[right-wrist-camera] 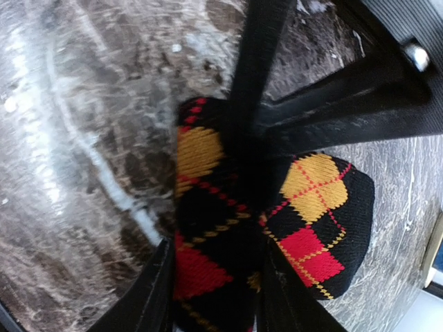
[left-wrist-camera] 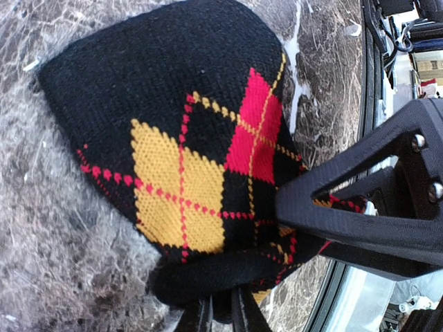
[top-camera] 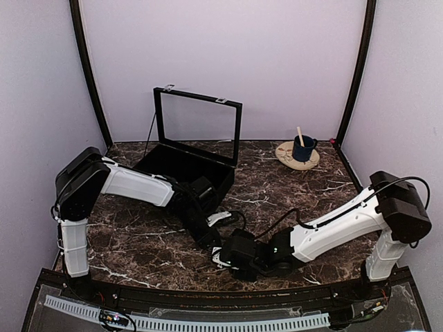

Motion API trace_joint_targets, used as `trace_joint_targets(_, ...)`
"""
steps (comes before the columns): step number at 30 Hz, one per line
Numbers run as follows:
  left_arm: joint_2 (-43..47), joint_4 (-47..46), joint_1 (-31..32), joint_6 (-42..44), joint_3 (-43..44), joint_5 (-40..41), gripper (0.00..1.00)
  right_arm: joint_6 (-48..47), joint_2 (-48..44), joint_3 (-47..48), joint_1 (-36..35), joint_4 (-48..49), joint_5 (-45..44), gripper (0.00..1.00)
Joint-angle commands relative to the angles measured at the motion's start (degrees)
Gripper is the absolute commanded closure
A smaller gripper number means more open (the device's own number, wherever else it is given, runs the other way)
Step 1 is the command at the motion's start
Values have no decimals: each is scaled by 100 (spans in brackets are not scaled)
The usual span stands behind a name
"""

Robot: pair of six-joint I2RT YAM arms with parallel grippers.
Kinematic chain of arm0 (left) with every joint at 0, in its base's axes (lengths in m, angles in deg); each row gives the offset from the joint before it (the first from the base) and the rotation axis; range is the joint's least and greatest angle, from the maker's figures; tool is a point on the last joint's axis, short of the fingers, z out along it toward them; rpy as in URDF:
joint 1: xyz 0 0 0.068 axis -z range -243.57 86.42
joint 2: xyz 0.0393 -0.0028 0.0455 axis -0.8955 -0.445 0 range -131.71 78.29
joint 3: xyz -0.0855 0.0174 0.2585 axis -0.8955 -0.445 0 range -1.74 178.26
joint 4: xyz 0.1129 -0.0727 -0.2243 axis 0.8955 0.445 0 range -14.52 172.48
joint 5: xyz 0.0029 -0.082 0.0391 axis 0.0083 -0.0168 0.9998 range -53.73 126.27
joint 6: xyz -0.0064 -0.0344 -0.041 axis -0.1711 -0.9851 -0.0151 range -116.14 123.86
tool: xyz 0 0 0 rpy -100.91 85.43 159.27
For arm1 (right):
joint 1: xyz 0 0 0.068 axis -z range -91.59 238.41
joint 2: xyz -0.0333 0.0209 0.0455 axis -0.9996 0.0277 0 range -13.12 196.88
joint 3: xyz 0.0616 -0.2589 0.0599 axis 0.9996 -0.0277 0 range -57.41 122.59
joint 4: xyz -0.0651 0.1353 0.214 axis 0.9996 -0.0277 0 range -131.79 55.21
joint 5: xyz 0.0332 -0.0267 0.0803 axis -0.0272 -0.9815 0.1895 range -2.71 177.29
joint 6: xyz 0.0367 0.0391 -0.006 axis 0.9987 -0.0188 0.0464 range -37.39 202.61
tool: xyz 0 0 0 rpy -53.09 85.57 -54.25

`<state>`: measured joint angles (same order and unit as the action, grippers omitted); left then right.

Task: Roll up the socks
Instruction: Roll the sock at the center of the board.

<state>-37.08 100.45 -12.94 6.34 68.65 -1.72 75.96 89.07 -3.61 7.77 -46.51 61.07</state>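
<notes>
The socks (left-wrist-camera: 173,124) are black with yellow and red argyle diamonds and lie bunched on the marble table near its front edge. In the left wrist view, my left gripper (left-wrist-camera: 221,304) is shut on a black fold at the bundle's edge. My right gripper (right-wrist-camera: 218,256) has a finger on each side of the rolled part of the socks (right-wrist-camera: 315,207) and is shut on it. A left finger (right-wrist-camera: 252,69) crosses the top of the right wrist view. In the top view both grippers, left (top-camera: 211,238) and right (top-camera: 225,257), meet and hide the socks.
An open black box (top-camera: 194,169) with its lid raised stands at the back left. At the back right, a dark blue mug (top-camera: 302,148) with a stick in it sits on a tan plate (top-camera: 287,159). The table's front rail (top-camera: 208,297) runs just in front of the grippers.
</notes>
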Motion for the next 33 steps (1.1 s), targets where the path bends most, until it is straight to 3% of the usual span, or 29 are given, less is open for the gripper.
trace_joint_targets(1,-372,922,-18,180,-228,501,87,56,223,76,193,-179,195,69)
trace_joint_targets(5,-372,938,-36,183,-219,432,87,221,292,115,275,-347,351,82)
trace_joint_targets(13,-372,929,-60,117,-170,369,87,529,192,27,322,-601,736,88)
trace_joint_targets(21,-528,1073,-71,22,119,457,87,955,-301,-128,406,-879,325,67)
trace_joint_targets(33,-618,1183,-76,-106,321,566,87,1015,-1048,61,170,-1401,98,62)
